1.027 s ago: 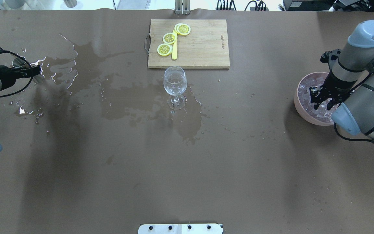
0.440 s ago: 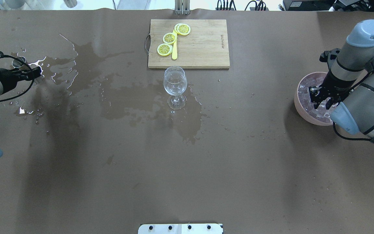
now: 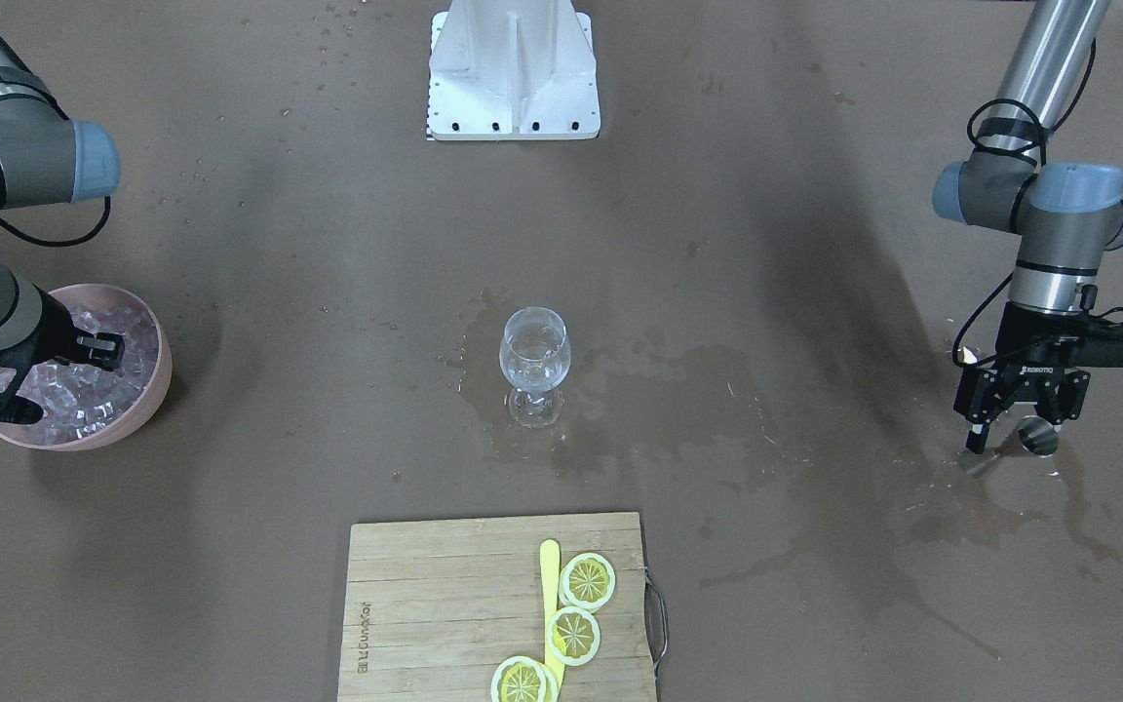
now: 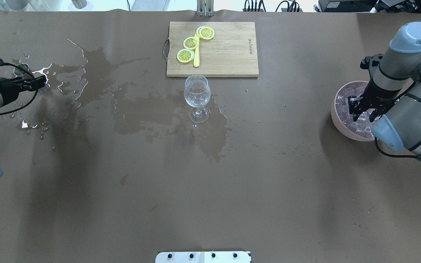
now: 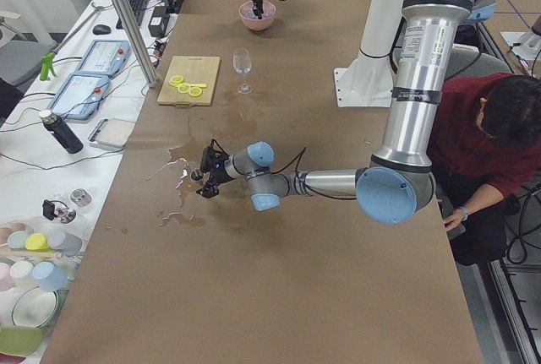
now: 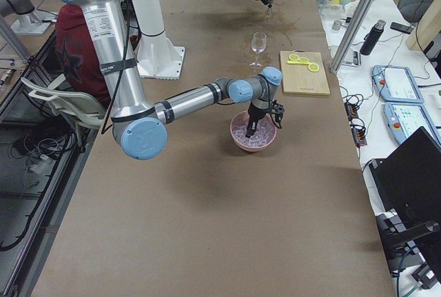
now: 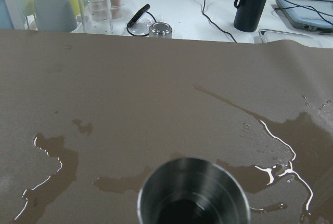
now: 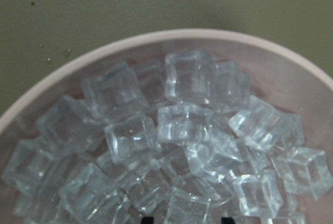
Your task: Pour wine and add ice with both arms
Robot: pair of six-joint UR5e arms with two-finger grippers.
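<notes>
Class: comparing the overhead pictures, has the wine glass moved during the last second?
No. The wine glass keeps its place, just short of the cutting board's near edge, in front of its left half.

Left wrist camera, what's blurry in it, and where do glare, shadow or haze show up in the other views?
Left wrist view: the steel cup at the bottom edge is soft, the table behind it sharper; white glare lines the spill. Overhead view: the same wet patch glints white, and broad soft shadows cross the table. Right wrist view: the ice is slightly hazy.
</notes>
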